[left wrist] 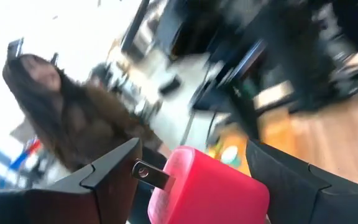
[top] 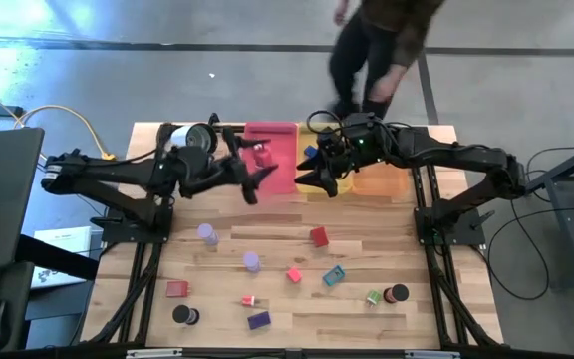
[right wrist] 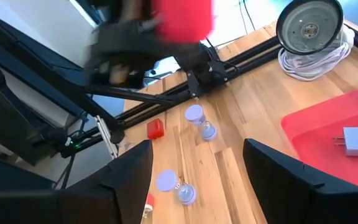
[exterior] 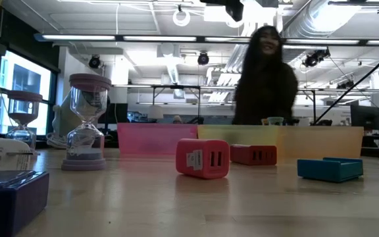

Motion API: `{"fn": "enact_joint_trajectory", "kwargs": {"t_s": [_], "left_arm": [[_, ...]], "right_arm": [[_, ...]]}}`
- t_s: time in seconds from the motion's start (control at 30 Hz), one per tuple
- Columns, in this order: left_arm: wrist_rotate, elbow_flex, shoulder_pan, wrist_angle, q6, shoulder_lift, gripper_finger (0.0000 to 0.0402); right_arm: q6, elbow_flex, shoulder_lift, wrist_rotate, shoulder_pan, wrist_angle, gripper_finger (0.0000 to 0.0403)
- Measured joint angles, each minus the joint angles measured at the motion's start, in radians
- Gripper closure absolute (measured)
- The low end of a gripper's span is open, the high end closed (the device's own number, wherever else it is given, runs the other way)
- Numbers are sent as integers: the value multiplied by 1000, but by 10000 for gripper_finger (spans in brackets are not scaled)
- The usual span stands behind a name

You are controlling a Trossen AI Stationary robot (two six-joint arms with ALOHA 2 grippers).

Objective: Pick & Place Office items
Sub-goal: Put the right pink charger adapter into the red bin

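Left end effector [top: 257,170] above wooden table [top: 367,299], charger [left wrist: 207,193] clamped.

The left arm reaches across the table's far side, its left gripper [top: 257,170] closed on a pink charger [left wrist: 207,190]. The right arm mirrors it; the right gripper [top: 319,175] appears open, fingers [right wrist: 278,168] parted and seemingly holding nothing.

Three trays [top: 270,135] sit in a row at the counter's [top: 297,324] 12 o'clock edge. The left pincer [top: 259,170] hangs over the leftmost tray holding a charger [top: 261,155], with the right pincer [top: 319,170] just at its 3 o'clock. Loose items [top: 319,236] are scattered toward 6 o'clock. A person [top: 372,50] stands beyond the trays.
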Motion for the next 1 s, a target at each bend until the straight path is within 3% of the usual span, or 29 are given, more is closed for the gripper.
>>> {"fn": "enact_joint_trajectory", "kwargs": {"t_s": [0.17, 0.5, 0.87, 1.0], "left_arm": [[54, 0, 128, -121, -166, 10, 126], [386, 0, 373, -255, -439, 164, 126], [400, 0, 499, -354, -698, 411, 126], [398, 0, 526, -346, -711, 469, 126]], "right_arm": [[-15, 0, 0, 37, 17, -22, 163], [-17, 0, 0, 69, 34, -26, 163], [-23, 0, 0, 71, 69, -38, 163], [-24, 0, 0, 72, 74, -40, 163]]}}
